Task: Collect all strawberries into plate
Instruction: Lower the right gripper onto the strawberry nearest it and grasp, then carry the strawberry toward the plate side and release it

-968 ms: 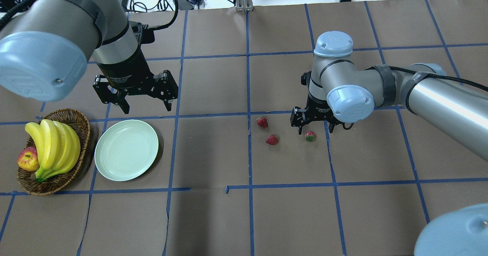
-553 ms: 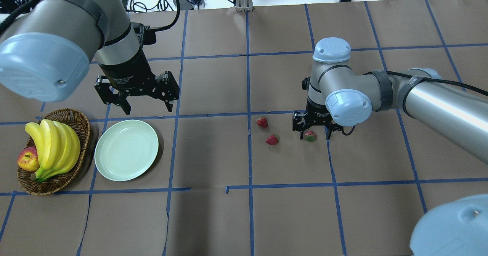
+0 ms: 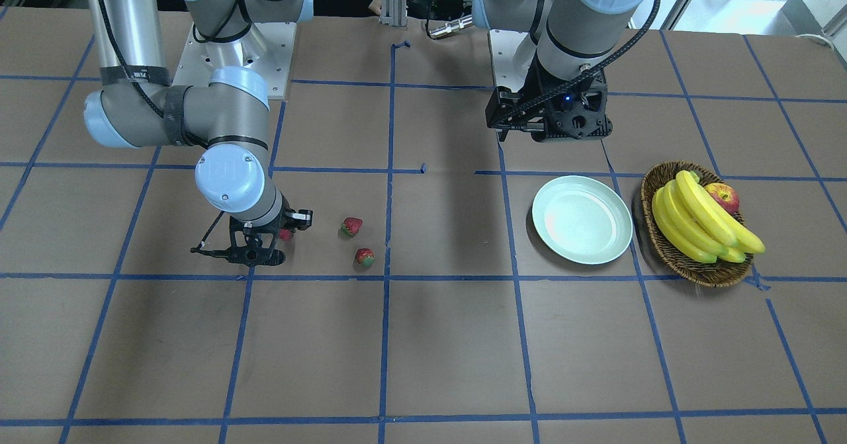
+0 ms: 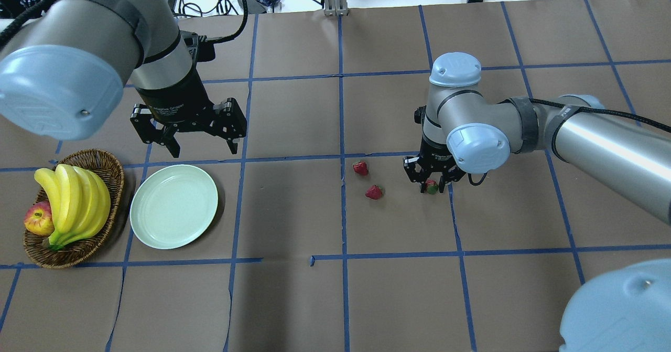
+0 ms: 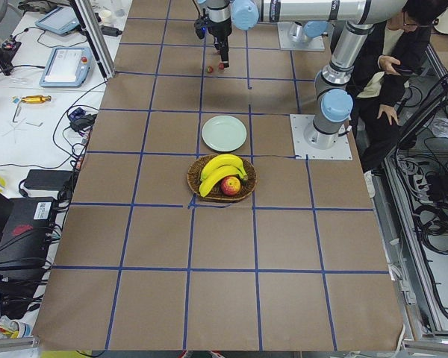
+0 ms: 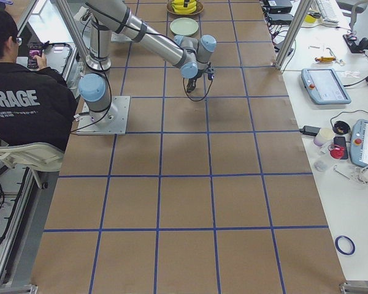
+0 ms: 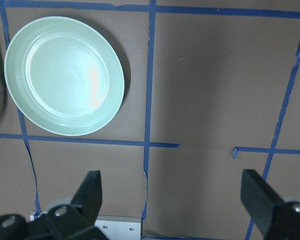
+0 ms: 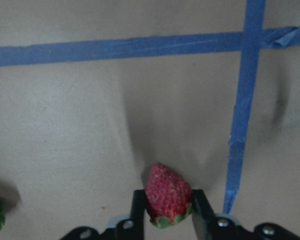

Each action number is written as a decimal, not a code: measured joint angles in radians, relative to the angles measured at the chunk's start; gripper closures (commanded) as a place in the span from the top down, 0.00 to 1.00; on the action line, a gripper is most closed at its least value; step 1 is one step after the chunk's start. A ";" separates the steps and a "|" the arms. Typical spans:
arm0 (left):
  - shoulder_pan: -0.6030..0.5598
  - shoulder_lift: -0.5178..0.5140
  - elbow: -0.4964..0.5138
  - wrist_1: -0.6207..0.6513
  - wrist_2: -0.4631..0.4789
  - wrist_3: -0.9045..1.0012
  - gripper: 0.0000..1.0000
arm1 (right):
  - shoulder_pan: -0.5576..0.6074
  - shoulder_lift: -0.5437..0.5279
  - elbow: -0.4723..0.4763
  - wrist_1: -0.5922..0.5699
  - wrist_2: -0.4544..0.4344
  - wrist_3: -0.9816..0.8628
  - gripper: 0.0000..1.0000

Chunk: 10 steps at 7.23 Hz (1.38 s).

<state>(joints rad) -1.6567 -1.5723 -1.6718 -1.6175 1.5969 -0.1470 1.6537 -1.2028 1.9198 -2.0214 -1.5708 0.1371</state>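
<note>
My right gripper (image 4: 431, 186) is down at the table and shut on one strawberry (image 4: 431, 185). In the right wrist view the strawberry (image 8: 168, 195) sits between the two fingers (image 8: 138, 210), cap toward the camera. Two more strawberries (image 4: 360, 168) (image 4: 374, 192) lie on the brown paper just left of it, and they also show in the front view (image 3: 352, 226) (image 3: 364, 256). The pale green plate (image 4: 174, 206) lies empty at the left. My left gripper (image 4: 202, 147) hangs open and empty above the plate's far edge. Its wrist view shows the plate (image 7: 65, 75).
A wicker basket (image 4: 107, 159) with bananas (image 4: 73, 205) and an apple (image 4: 38, 220) stands just left of the plate. Blue tape lines grid the brown paper. Cables and devices lie beyond the table's far edge.
My right gripper has come down over the rightmost strawberry and closed its fingers on it. My left arm has barely moved.
</note>
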 measured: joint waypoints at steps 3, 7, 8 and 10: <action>0.000 0.004 0.003 0.003 0.000 0.002 1.00 | 0.000 -0.022 -0.042 0.017 -0.004 0.011 0.00; 0.013 0.012 0.016 0.009 0.007 0.017 1.00 | 0.128 -0.085 -0.262 0.193 0.072 0.116 0.00; 0.013 0.014 0.017 0.010 0.019 0.017 1.00 | 0.179 -0.080 -0.287 0.197 0.111 0.158 0.00; 0.014 0.018 0.017 0.011 0.029 0.018 1.00 | 0.259 -0.031 -0.299 0.154 0.157 0.194 0.00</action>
<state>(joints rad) -1.6431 -1.5543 -1.6550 -1.6065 1.6260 -0.1293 1.9123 -1.2333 1.6207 -1.8675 -1.4142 0.3313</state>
